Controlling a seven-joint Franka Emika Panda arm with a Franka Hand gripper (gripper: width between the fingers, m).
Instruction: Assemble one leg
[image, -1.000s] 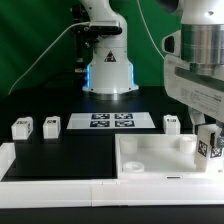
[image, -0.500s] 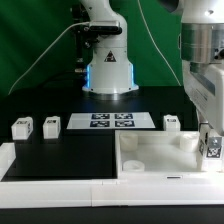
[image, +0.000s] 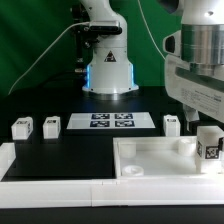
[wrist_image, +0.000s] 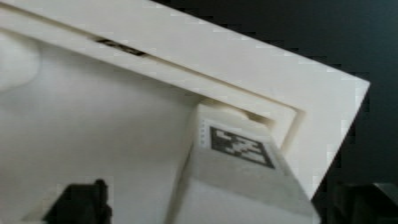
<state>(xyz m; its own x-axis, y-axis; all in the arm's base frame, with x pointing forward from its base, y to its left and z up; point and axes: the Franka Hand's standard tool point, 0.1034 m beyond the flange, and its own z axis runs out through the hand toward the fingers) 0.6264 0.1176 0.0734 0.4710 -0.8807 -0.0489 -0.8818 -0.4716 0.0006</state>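
Note:
A leg (image: 208, 146), a small white block with a black-and-white tag, stands upright at the corner of the large flat white square part (image: 160, 158), at the exterior view's right. My gripper (image: 203, 128) hangs just over it, fingers straddling the leg's top. In the wrist view the leg (wrist_image: 240, 165) stands between my two dark fingers (wrist_image: 80, 203). There is a visible gap between that finger and the leg, so my gripper (wrist_image: 228, 206) is open. Three more legs (image: 21, 128), (image: 51, 124), (image: 171, 123) stand on the black table.
The marker board (image: 110, 121) lies at the back middle, in front of the robot base (image: 108, 70). A low white wall (image: 55, 185) runs along the front and the exterior view's left of the black mat.
The wrist turned one way half a second ago and has now turned back. The leg stays standing at the square part's corner, and the fingers now sit apart from it.

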